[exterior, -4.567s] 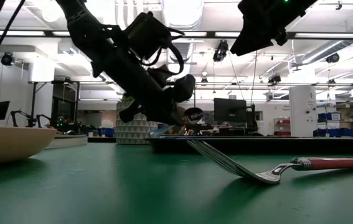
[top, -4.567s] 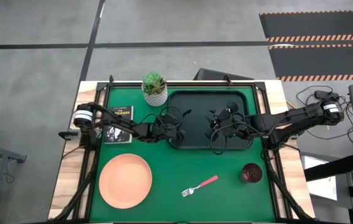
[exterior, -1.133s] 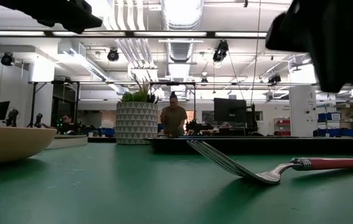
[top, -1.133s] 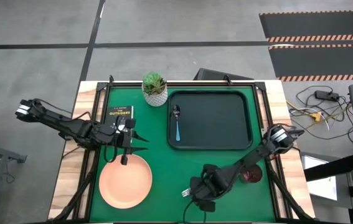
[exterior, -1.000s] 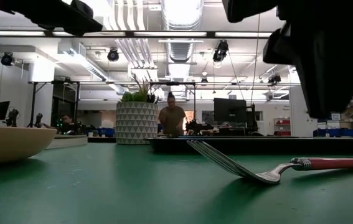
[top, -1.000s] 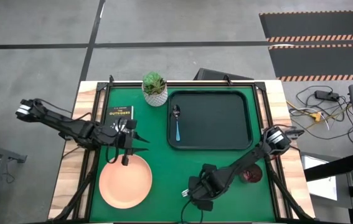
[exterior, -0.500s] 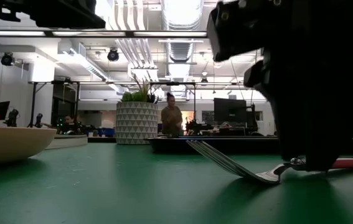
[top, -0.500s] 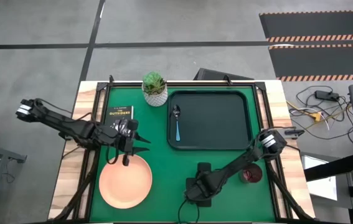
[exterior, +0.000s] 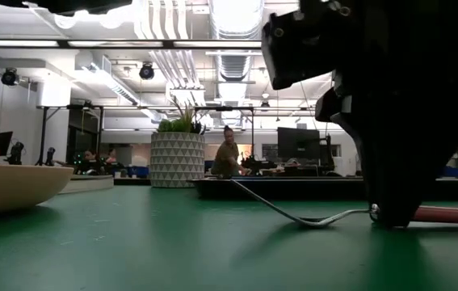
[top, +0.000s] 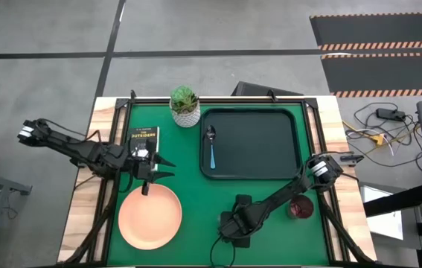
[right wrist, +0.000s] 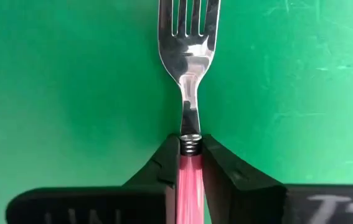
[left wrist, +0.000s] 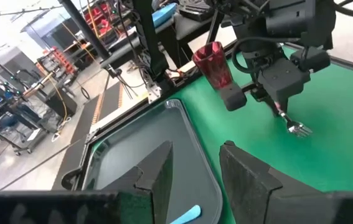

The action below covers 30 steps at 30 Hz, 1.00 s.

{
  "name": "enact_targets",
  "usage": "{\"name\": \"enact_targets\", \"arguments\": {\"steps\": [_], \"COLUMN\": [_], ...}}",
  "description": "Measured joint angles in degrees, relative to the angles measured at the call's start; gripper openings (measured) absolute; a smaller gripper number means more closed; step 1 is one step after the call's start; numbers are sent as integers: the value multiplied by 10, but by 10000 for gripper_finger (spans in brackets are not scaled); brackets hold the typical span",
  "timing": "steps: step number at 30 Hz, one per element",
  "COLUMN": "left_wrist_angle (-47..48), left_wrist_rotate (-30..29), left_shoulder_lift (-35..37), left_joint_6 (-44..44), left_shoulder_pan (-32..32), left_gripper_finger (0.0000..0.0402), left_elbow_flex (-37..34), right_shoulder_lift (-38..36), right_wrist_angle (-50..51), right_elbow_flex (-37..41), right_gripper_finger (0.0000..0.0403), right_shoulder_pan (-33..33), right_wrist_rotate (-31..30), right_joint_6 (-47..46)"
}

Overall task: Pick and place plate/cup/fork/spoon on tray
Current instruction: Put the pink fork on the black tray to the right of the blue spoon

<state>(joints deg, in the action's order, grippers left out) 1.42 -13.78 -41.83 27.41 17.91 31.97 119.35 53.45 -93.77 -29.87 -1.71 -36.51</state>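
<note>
The fork (right wrist: 188,37), with silver tines and a pink handle, lies on the green mat near the table's front edge, and my right gripper (top: 233,227) is shut on it. The salmon plate (top: 149,217) rests flat at the near left. The maroon cup (top: 300,207) stands at the near right. The spoon (top: 211,145) lies along the left side of the black tray (top: 270,171). My left gripper (left wrist: 195,177) hangs open and holds nothing, above the mat just beyond the plate's far rim. My right gripper pinches the fork's pink handle (right wrist: 190,168) between its two fingers, at the end next to the metal neck. The fingers come from above and lie across the handle. The fork's neck (exterior: 325,220) rests on the mat and the tines (exterior: 249,194) curve up off it.
A white pot with a green plant (top: 185,106) stands at the far edge left of the tray, and a small black book (top: 142,139) lies beside it. Bare green mat (top: 196,201) lies between plate, fork and tray. People move in the room beyond the table.
My right gripper has come down and a little toward the table's left edge, onto the fork's handle. The fork stays on the mat but has turned a little; in the low view its tines now show as a thin line.
</note>
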Motion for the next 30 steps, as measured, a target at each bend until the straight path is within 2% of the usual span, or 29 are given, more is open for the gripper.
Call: {"name": "enact_targets", "arguments": {"steps": [6, 10, 13, 17, 22, 27, 30], "left_wrist_angle": [10, 11, 11, 21, 21, 21, 21], "left_wrist_rotate": [-1, -1, -1, 0, 1, 3, 3], "left_shoulder_lift": [26, 44, 57, 72, 88, 109, 119], "left_joint_6": [-13, -17, -31, -31, -30, -26, -26], "left_shoulder_pan": [0, 1, 1, 2, 2, 2, 2], "left_gripper_finger": [113, 113, 113, 113, 113, 113, 113], "left_elbow_flex": [0, 0, 0, 0, 0, 0, 0], "right_shoulder_lift": [-5, -10, -10, -10, -10, -10, -10], "right_wrist_angle": [22, 83, 103, 114, 120, 121, 123], "right_elbow_flex": [-71, -132, -176, -223, -233, -220, -209], "right_gripper_finger": [36, 36, 37, 37, 37, 38, 38], "right_shoulder_pan": [29, 79, 114, 165, 260, 339, 376], "right_wrist_rotate": [8, 3, 1, -37, -47, -13, -13], "right_joint_6": [-110, -219, -268, -328, -364, -360, -360]}}
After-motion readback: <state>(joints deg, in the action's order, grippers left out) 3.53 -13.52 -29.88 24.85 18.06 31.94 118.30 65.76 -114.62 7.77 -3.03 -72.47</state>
